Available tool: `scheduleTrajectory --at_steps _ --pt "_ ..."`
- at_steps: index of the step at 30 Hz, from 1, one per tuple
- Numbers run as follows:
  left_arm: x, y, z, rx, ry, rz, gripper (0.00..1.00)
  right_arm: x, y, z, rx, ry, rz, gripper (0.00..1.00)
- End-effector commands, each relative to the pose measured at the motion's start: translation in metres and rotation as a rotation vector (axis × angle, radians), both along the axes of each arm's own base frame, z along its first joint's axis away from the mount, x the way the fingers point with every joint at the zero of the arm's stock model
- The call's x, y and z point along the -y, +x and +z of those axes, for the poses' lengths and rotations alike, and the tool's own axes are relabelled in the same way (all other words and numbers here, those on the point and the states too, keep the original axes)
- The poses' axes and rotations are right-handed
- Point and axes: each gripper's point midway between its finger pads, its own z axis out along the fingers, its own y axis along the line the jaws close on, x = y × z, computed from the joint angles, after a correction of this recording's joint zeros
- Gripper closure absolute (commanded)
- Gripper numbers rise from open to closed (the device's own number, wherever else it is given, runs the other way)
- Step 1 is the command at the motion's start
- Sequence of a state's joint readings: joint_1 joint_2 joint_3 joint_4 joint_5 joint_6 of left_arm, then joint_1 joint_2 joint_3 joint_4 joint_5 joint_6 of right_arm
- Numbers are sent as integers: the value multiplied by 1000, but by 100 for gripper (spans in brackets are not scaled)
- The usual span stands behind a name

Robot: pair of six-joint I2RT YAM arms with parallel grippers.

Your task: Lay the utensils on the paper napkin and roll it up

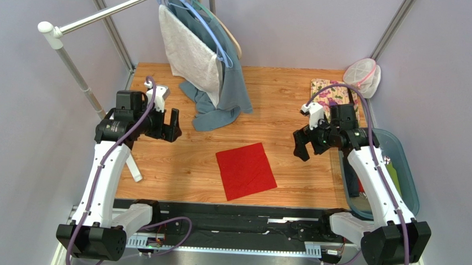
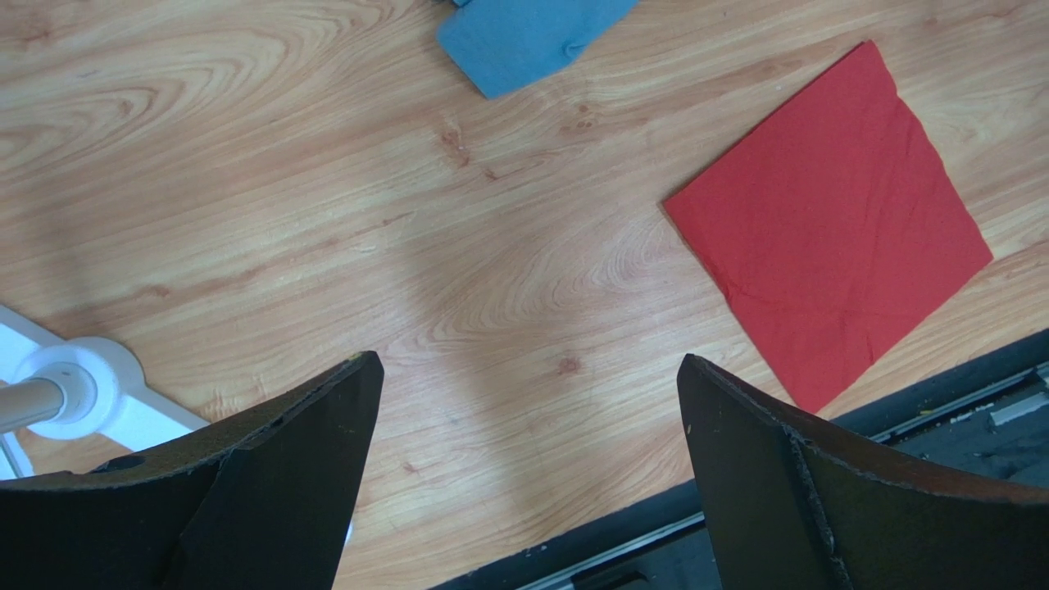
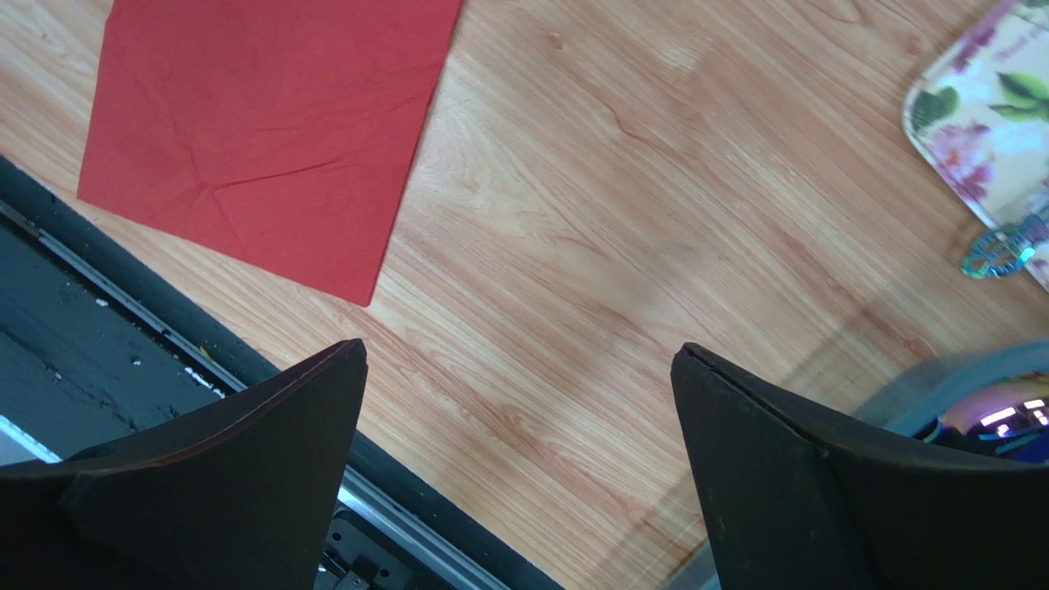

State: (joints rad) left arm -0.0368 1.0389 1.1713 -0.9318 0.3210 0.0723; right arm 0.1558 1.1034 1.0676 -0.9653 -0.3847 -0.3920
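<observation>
Your left end effector (image 1: pixel 172 125) and right end effector (image 1: pixel 302 148) both hang above the table (image 1: pixel 178 166), jaws spread wide and empty. The paper napkin (image 1: pixel 246 170) lies flat and unrolled by the table's near edge, midway between its left and right edges, turned askew.

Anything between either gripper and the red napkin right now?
Nothing visible. The paper napkin lies flat on the table, with only bare wood between it and the left gripper and the right gripper, both open and empty. The blue cloth sits farther back, off either path.
</observation>
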Motion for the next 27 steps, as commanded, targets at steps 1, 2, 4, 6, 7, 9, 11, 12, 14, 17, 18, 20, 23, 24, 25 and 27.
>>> scheduleTrajectory --at_steps 1,2,4,6,7,9,11,12,14,17,18,20,23,24,25,27 --pt "5 -1 27 44 -41 1 1 -25 17 8 78 -29 76 0" --pt "5 -1 28 43 -49 11 1 -31 18 6 81 -36 86 0" --pt "5 -2 32 42 -56 18 1 -48 18 0 85 -62 137 0" --pt "3 -2 34 44 -55 26 1 -63 17 -10 72 -89 192 0" --pt "2 -3 36 46 -55 29 1 -78 12 -13 87 -115 266 0" --pt "-1 -3 37 48 -47 32 1 -93 7 -27 64 -165 355 0" --pt "-1 -4 40 46 -48 28 1 -113 -1 -32 62 -193 453 0" --pt "-6 -3 39 40 -51 50 1 -121 -4 -36 46 -200 480 0" --pt "-7 -4 40 29 -71 56 1 -142 -12 -47 -10 -207 548 2" --pt "-13 -3 37 7 -101 95 1 -163 -21 -67 -87 -232 600 5" --pt "-17 -1 39 9 -108 112 1 -166 -22 -74 -105 -241 592 6" --pt "-22 0 40 10 -112 132 1 -175 -18 -92 -111 -287 578 7" --pt "-28 4 44 12 -135 177 1 -183 -13 -114 -136 -331 518 8" --pt "-29 4 44 13 -135 183 1 -186 -10 -116 -139 -329 481 9" --pt "-30 5 44 13 -136 192 1 -186 -8 -119 -132 -352 455 9" --pt "-32 6 42 8 -134 200 1 -186 -7 -129 -141 -375 436 9"
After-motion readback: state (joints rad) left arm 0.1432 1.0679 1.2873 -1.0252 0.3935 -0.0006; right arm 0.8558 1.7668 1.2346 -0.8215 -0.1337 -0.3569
